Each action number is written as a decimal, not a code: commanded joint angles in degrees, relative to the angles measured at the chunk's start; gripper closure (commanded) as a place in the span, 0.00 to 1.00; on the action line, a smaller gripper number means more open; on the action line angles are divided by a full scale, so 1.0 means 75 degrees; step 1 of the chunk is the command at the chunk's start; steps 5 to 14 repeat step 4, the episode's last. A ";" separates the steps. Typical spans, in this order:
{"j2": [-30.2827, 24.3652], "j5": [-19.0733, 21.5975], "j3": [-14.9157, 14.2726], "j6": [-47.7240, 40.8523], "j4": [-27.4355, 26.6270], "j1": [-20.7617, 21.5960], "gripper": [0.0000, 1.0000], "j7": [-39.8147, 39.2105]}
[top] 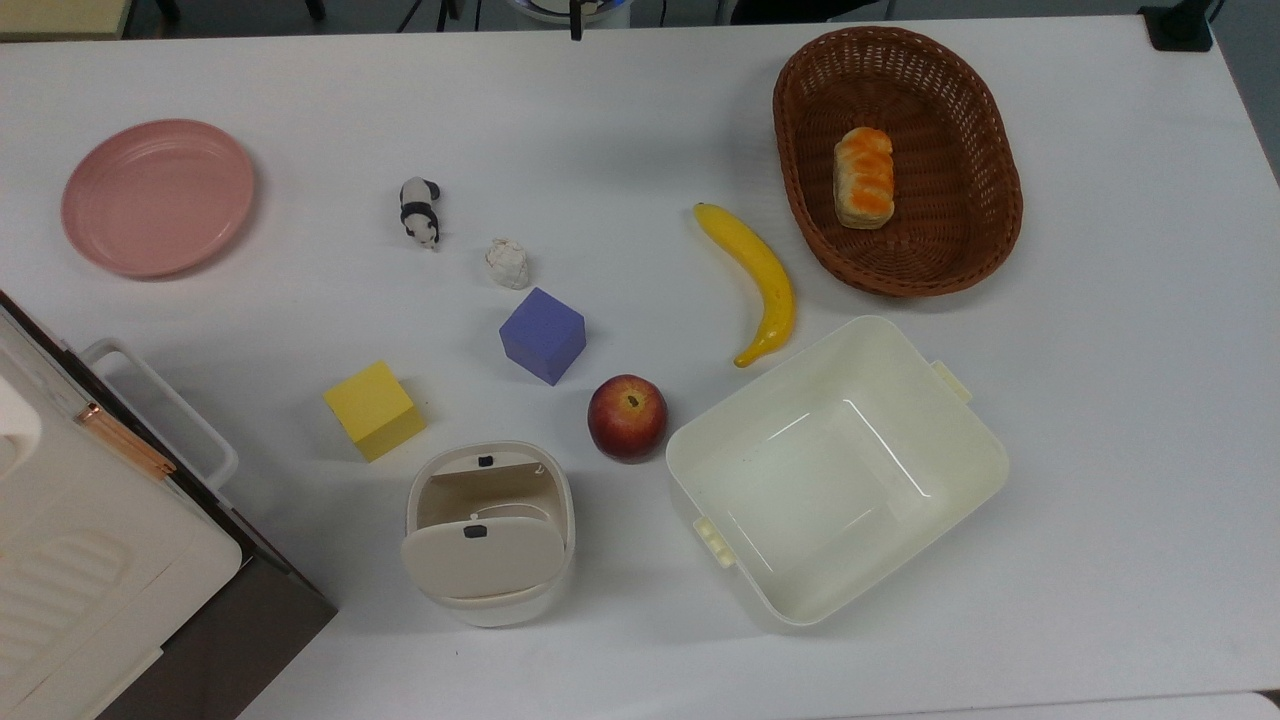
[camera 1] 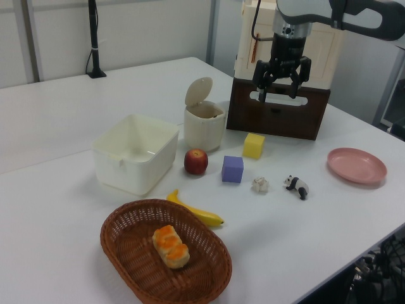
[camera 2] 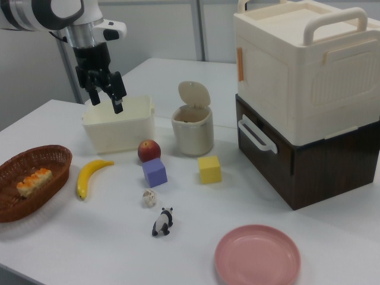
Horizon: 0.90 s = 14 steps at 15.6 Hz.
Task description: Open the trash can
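The trash can (top: 490, 590) is a small off-white bin near the table's front edge in the top view, between a yellow cube and a cream tub. Its beige-grey flip lid (top: 483, 555) stands raised, and the inside of the bin shows. In the left view the trash can (camera 1: 204, 126) has its lid (camera 1: 199, 90) tilted up and back. My gripper (camera 1: 277, 94) hangs open and empty, high above the table, to the left view's right of the bin and in front of the stacked boxes. In the right view the gripper (camera 2: 105, 101) hovers above the tub, apart from the trash can (camera 2: 192, 133).
A cream tub (top: 870, 325) sits beside the bin, with an apple (top: 627, 417) between them. A purple cube (top: 542, 335), yellow cube (top: 375, 409), banana (top: 760, 280), panda toy (top: 420, 210), pink plate (top: 158, 197) and wicker basket (top: 1012, 200) with bread lie around. Stacked storage boxes (top: 90, 560) fill the top view's lower left corner.
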 commanded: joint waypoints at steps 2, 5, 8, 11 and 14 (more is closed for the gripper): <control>-0.0255 0.0159 -0.0375 0.0109 -0.0328 0.0365 0.00 -0.0180; -0.0243 0.0171 -0.0364 0.0097 -0.0316 0.0353 0.00 -0.0180; -0.0243 0.0171 -0.0364 0.0097 -0.0316 0.0353 0.00 -0.0180; -0.0243 0.0171 -0.0364 0.0097 -0.0316 0.0353 0.00 -0.0180; -0.0243 0.0171 -0.0364 0.0097 -0.0316 0.0353 0.00 -0.0180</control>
